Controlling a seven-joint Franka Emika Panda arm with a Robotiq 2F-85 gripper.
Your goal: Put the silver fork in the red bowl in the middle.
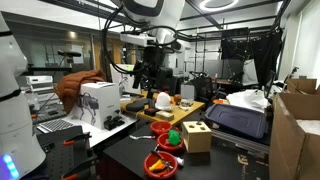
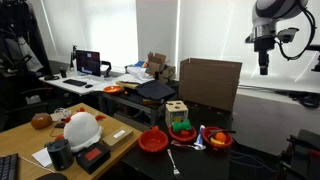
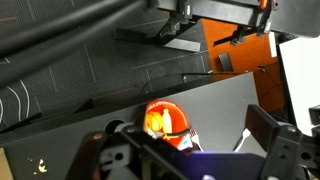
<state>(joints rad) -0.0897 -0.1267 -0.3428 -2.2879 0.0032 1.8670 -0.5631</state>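
On the dark counter (image 2: 200, 163) the silver fork (image 2: 172, 160) is seen lying flat at six o'clock of the middle red bowl (image 2: 183, 133), ungrasped, as the open end effector (image 2: 263, 70) is held high.

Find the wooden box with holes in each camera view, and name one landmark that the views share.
Exterior view: the wooden box sits low, right of centre.
Exterior view: the wooden box sits near the centre, in front of the cardboard carton.
Wrist view: not in it.
Shared landmark: the red bowl holding something green, right beside the box in both exterior views.
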